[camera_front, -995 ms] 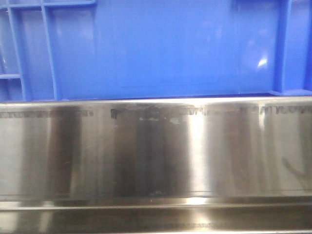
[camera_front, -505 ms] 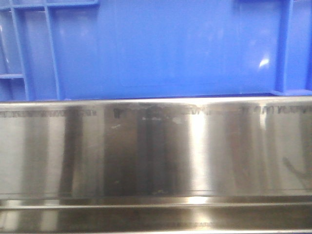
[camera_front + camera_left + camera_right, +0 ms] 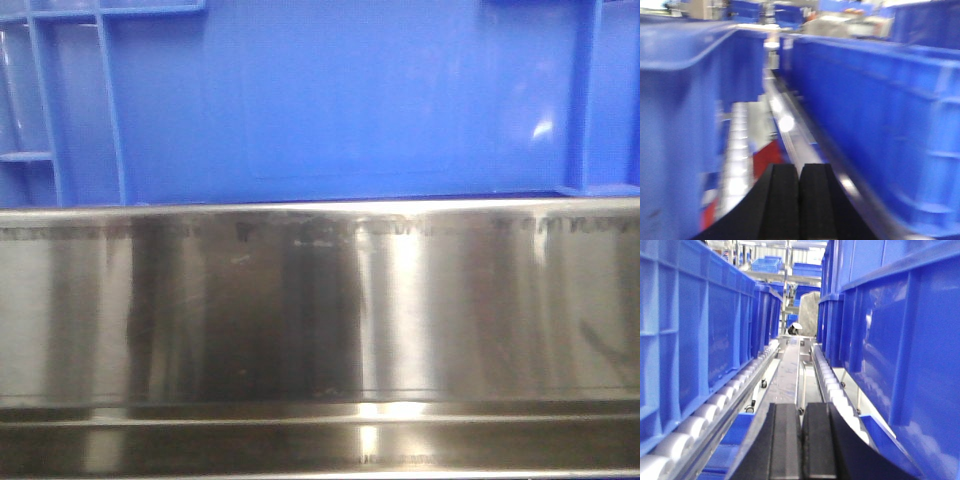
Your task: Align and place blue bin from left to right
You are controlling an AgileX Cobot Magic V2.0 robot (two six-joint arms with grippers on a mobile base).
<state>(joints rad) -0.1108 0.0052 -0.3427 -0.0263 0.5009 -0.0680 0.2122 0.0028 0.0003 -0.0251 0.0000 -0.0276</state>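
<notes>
One large blue bin (image 3: 380,100) across the whole upper half of the front view, seated just above a broad steel rail (image 3: 320,310), bottom edge level with it. Flanked in both wrist views by rows of blue totes (image 3: 705,335) on white rollers (image 3: 715,407); impossible to tell which of them is the bin. Left gripper (image 3: 800,200) clenched, pads together on nothing, low in the gap between two totes, view blurred. Right gripper (image 3: 802,440) likewise closed and empty over the aisle. Best to push on the flat side wall, not a rib, press evenly to keep the bin square to the rail, and stop flush with the neighbour.
</notes>
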